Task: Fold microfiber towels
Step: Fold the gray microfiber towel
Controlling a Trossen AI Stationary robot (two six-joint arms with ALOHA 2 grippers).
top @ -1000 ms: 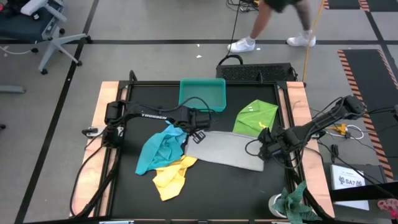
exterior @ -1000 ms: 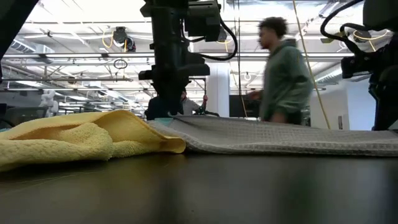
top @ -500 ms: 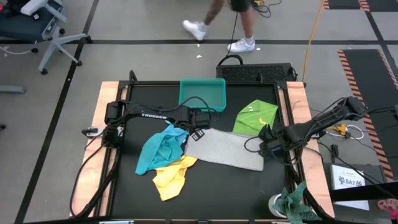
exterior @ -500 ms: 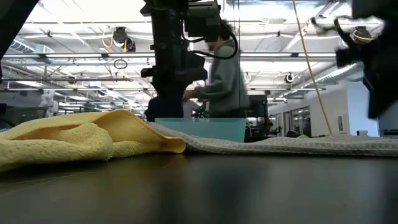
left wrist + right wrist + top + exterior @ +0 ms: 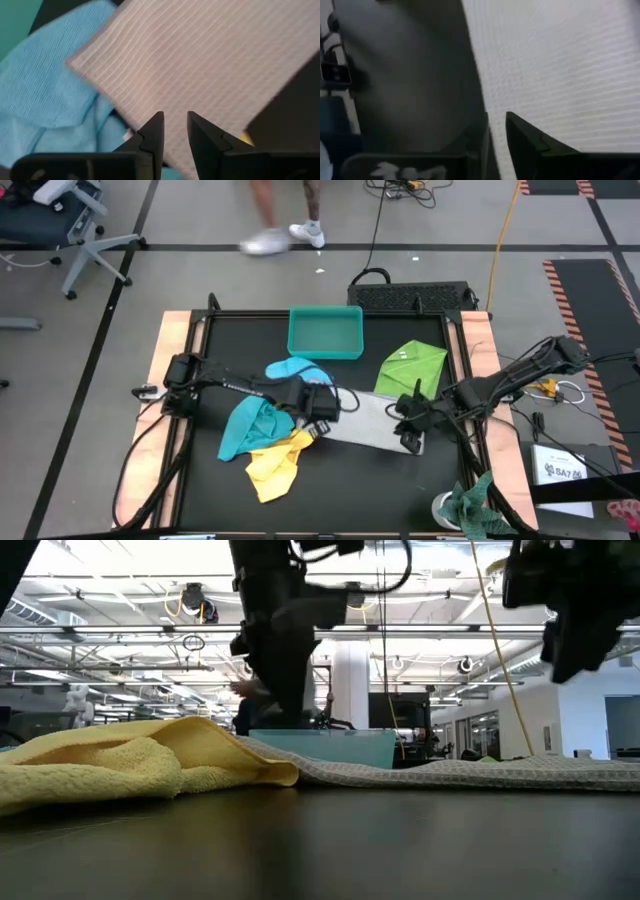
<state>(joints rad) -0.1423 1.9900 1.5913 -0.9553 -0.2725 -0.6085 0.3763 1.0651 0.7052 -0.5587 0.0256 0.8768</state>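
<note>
A pale grey towel [image 5: 368,425] lies flat at mid-table, seen also in the low view [image 5: 450,772]. My left gripper [image 5: 332,410] hovers open over its left end [image 5: 200,60], with nothing between the fingers. My right gripper [image 5: 406,430] hangs open above its right end [image 5: 560,65], well clear of it in the low view [image 5: 580,620]. A turquoise towel [image 5: 245,430] and a yellow towel [image 5: 272,468] lie crumpled at the near left. A light blue towel [image 5: 292,367] lies near the tray, and a lime green towel [image 5: 410,368] lies at the far right.
A teal plastic tray [image 5: 325,350] stands at the far middle. A mottled green-and-white rag [image 5: 475,505] lies at the near right corner. A person's legs [image 5: 285,220] pass on the floor beyond the far edge. Bare black mat shows at the near right.
My left gripper has swung toward the near edge and a little rightward, onto the grey towel's left end, uncovering the light blue towel. My right gripper has risen and gone leftward. The grey towel's right part, raised a second ago, now lies flat.
</note>
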